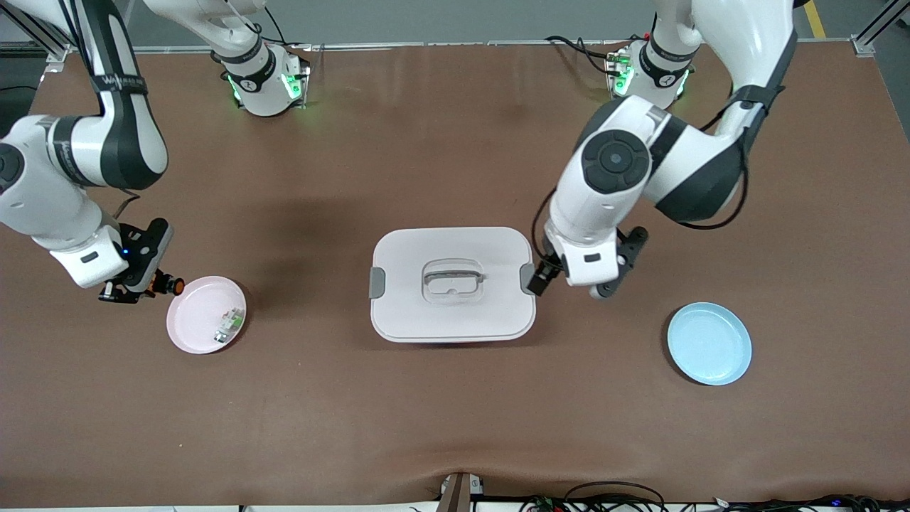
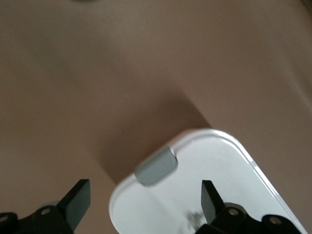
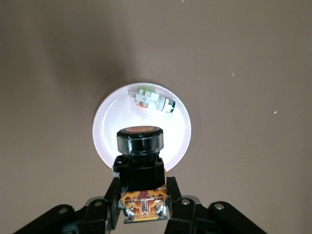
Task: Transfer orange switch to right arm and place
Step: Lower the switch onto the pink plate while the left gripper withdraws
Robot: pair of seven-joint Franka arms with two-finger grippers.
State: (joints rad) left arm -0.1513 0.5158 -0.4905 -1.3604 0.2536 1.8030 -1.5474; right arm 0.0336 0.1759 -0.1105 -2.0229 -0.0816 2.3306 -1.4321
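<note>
Holding the orange switch (image 1: pixel 170 285) between its fingers, the right gripper (image 1: pixel 147 283) hung just over the edge of the pink plate (image 1: pixel 192 334) at the right arm's end of the table. I read the switch's long axis as lying roughly level, its round orange end pointing out from the fingertips toward the plate; in the right wrist view the orange switch (image 3: pixel 140 161) was pinched at its black body by the right gripper (image 3: pixel 141 207), orange-and-white marks nearest the fingers. On the plate lay a small white-and-green part (image 1: pixel 229 325). My left gripper (image 1: pixel 547 276) hovered over the grey latch (image 2: pixel 156 166) of the white lidded box (image 1: pixel 453 284), jaws spread wide and holding nothing. A blue plate (image 1: pixel 709 343) sat toward the left arm's end.
</note>
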